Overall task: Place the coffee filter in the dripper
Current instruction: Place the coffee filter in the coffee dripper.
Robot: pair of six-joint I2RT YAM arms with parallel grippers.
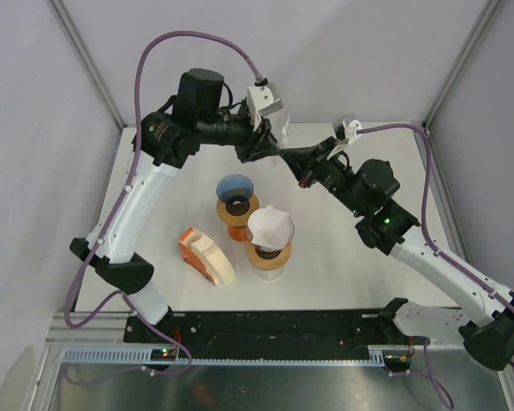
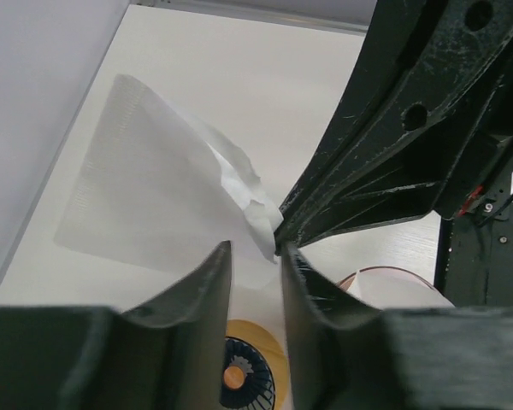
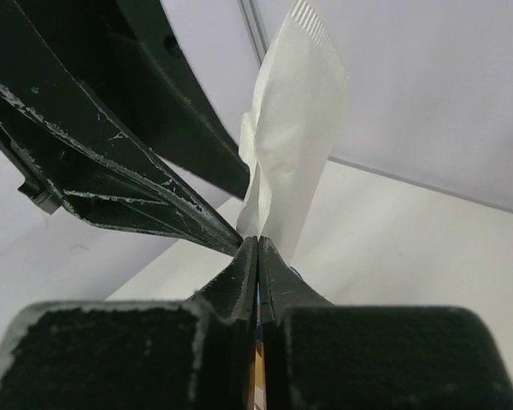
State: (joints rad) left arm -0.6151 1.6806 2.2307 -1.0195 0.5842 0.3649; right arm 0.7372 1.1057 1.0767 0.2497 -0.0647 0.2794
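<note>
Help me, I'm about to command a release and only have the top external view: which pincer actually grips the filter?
Observer: The right pincer is shut on the filter, pinching one corner.
Operator: And the left one?
Observer: The left pincer is open, with a clear gap, right beside that pinched corner.
Operator: How does the filter look?
Observer: Crumpled at the pinch, flat and fanned out beyond it.
</note>
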